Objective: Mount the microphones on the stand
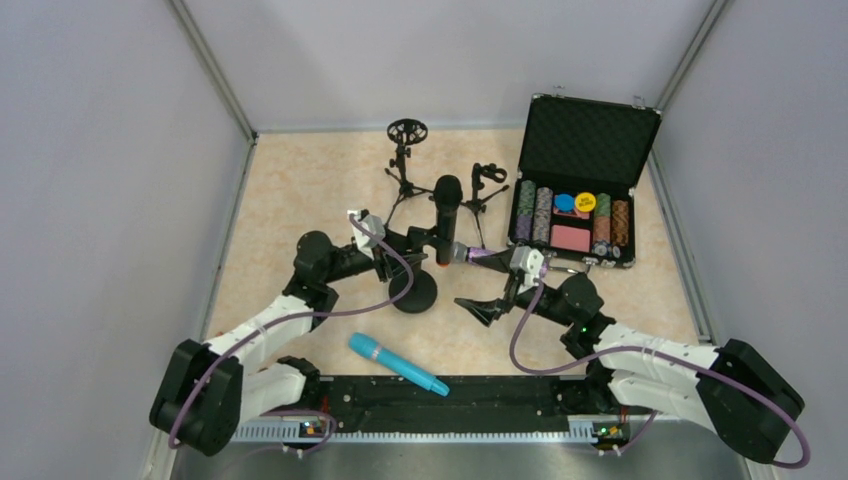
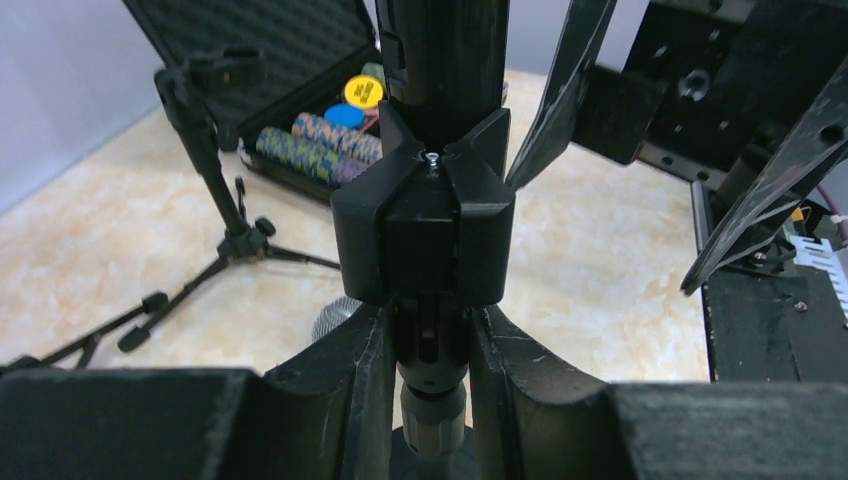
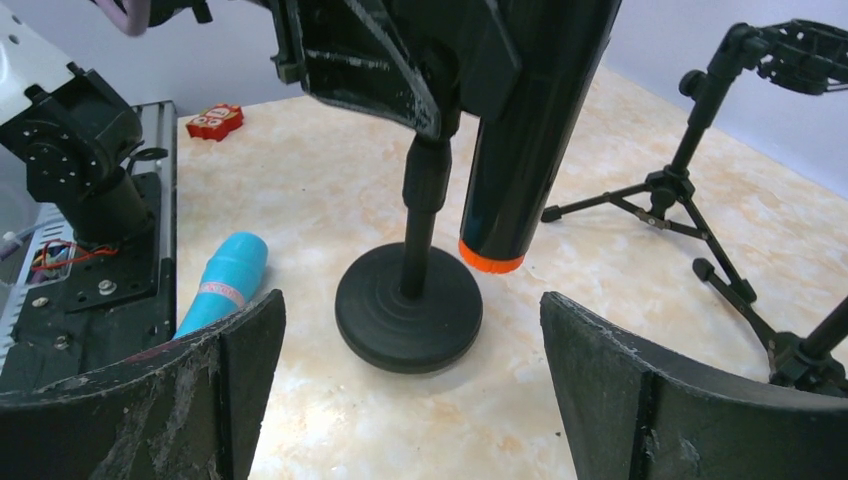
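The black microphone (image 1: 447, 212) with an orange end ring (image 3: 490, 257) stands upright in the clip (image 2: 425, 228) of the round-base stand (image 1: 413, 291). My left gripper (image 1: 426, 239) is shut on that stand's stem (image 2: 432, 345) just below the clip. Open and empty, my right gripper (image 1: 491, 301) hovers well above the table beside the stand. The purple microphone (image 1: 487, 255) lies on the table behind my right wrist, its silver grille (image 2: 335, 318) showing. Near the front edge lies the cyan microphone (image 1: 397, 363).
Two black tripod stands (image 1: 405, 152) (image 1: 486, 186) stand at the back of the table. An open black case of poker chips (image 1: 585, 185) sits at the back right. A small red object (image 3: 215, 120) lies near the left arm's base.
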Action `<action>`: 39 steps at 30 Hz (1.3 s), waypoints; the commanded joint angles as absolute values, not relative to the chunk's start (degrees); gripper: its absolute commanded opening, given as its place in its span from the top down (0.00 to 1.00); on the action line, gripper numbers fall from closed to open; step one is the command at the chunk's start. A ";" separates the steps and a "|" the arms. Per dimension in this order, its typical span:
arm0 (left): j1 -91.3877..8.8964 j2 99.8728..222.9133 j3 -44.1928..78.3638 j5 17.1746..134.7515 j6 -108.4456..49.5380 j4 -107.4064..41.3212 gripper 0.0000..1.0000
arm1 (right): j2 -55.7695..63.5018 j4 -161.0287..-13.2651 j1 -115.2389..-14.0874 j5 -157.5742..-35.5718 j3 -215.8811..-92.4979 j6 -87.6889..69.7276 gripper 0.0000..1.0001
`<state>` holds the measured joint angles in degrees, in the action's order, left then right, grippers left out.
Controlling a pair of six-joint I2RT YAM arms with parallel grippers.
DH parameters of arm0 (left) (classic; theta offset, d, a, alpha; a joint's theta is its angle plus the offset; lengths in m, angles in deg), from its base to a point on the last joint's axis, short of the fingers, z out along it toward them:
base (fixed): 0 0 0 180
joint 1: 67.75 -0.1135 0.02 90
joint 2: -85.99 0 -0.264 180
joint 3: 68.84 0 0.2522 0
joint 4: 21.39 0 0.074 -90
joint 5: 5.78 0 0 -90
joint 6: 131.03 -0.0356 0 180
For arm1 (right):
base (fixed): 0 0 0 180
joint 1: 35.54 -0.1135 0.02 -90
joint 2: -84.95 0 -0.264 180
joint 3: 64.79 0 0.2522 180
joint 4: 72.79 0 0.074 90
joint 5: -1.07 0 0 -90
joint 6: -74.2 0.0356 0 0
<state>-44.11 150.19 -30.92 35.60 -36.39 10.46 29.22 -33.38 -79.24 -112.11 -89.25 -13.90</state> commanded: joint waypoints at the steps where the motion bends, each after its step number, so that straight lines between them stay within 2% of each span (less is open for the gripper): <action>1: -42.72 143.88 -25.85 35.80 -35.58 15.29 1.00 | 28.05 -29.19 -78.84 -115.95 -91.07 -15.34 0.06; 8: -40.21 140.67 -24.79 36.85 -34.28 16.79 1.00 | 25.25 -24.08 -79.48 -117.48 -91.49 -14.04 0.09; 24: -30.33 142.68 -20.47 43.70 -31.25 23.76 1.00 | 15.34 -12.67 -81.94 -117.27 -93.58 -13.88 0.14; 33: -26.86 145.23 -19.49 47.79 -31.26 27.29 1.00 | 11.71 -9.52 -82.39 -117.71 -93.45 -14.26 0.26; 39: -25.97 145.89 -18.72 48.65 -30.92 28.74 1.00 | 11.36 -13.55 -82.44 -116.55 -93.25 -17.30 0.35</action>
<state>-26.67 146.96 -23.34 45.77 -31.47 18.04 11.58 -13.80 -81.93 -116.46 -91.77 -14.52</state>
